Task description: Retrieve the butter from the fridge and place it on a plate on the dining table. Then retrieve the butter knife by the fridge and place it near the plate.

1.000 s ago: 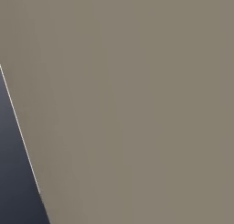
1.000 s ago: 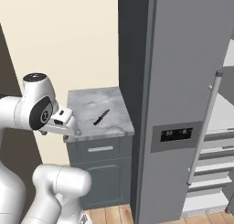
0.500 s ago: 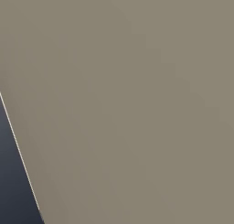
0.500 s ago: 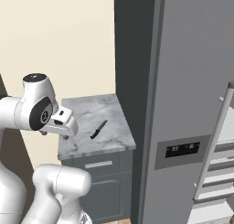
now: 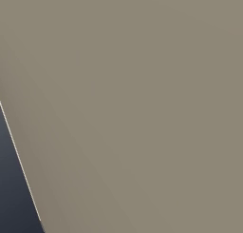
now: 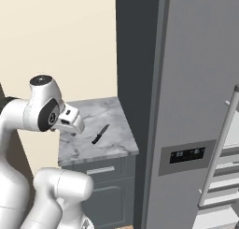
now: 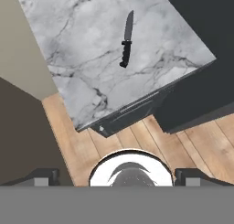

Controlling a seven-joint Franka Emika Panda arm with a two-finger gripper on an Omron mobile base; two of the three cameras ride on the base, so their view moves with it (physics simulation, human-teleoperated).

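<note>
- You've got the butter knife (image 6: 100, 134) lying flat on the marble top of the small drawer cabinet (image 6: 115, 146), roughly mid-top, nothing touching it.
- In the hand view the butter knife (image 7: 127, 39) sits in the upper middle: handle toward the cabinet's front edge, blade pointing away from it.
- The gripper (image 6: 73, 128) hangs over the left part of that bench, above the surface and left of the knife, apart from it.
- Jaws stand wide open, holding nothing. In the hand view you only get the two dark fingertips (image 7: 42, 176) at the bottom corners, far apart.
- The fridge (image 6: 196, 97) stands directly right of the cabinet, its grey side wall against the cabinet's right edge. Its dark dispenser panel (image 6: 187, 155) faces you, with one long bar handle (image 6: 219, 148) to the right of it.
- At the far right edge of the right base view you can see white shelves past the handle.
- Wood plank floor (image 7: 155, 143) shows below the cabinet front in the hand view.
- The left base view gives you a flat beige surface (image 5: 142, 94) with a dark wedge in the lower left corner.
</note>
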